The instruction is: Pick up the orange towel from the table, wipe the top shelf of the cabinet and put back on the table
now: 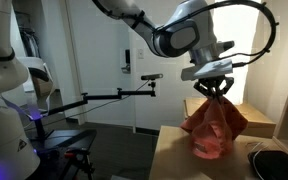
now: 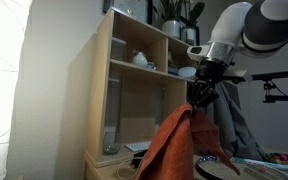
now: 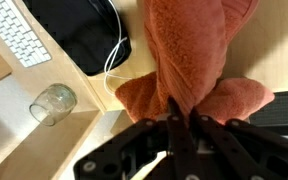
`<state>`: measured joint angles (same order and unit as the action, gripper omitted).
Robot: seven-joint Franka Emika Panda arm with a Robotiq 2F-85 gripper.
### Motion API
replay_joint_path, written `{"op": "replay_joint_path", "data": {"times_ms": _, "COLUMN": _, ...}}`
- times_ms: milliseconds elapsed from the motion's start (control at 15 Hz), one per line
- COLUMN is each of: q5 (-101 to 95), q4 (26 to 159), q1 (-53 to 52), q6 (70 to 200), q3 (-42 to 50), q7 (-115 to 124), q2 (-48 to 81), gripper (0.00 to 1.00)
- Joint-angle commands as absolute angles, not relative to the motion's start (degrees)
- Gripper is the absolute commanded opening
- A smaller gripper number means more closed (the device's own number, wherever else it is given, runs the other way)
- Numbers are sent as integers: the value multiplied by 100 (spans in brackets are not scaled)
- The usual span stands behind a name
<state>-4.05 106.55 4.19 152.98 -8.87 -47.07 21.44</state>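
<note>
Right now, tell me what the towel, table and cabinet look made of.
The towel: soft terry-like fabric, salmon-orange, matte; it hangs in folds with a nubby surface. The table: pale wood or wood-look laminate, smooth and flat. The cabinet: similar light wood-look board, matte; solid or veneer unclear.

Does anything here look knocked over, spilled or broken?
Nothing stands out. The salmon-orange cloth towel hangs bunched from the shut gripper over the pale light-wood table. The clear glass jar in the cabinet seems upright, and nothing looks spilled.
</note>
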Motion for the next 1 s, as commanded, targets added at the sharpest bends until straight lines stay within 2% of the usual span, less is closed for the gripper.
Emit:
{"op": "replay_joint_path", "data": {"times_ms": 0, "q5": -257, "q4": 10397, "q1": 518, "q6": 15414, "q3": -837, "q7": -4696, "q2": 2251, "gripper": 2}}
{"op": "replay_joint_path", "data": {"times_ms": 267, "q5": -362, "q4": 10365, "q1": 508, "q6": 15654, "q3": -622, "q7": -4419, "q2": 2202, "gripper": 2}}
{"op": "replay_joint_path", "data": {"times_ms": 600, "q5": -1038, "q4": 10523, "q1": 288, "q6": 16573, "q3": -127, "q7": -3370, "q2": 2079, "gripper": 2}}
{"op": "replay_joint_path", "data": {"times_ms": 800, "q5": -1010, "q4": 10897, "q1": 400, "q6": 17243, "q3": -304, "q7": -3563, "q2": 1805, "gripper": 2}}
{"op": "replay_joint_path", "data": {"times_ms": 933, "q5": -751, "q4": 11033, "q1": 644, "q6": 17320, "q3": -731, "q7": -3924, "q2": 1720, "gripper": 2}}
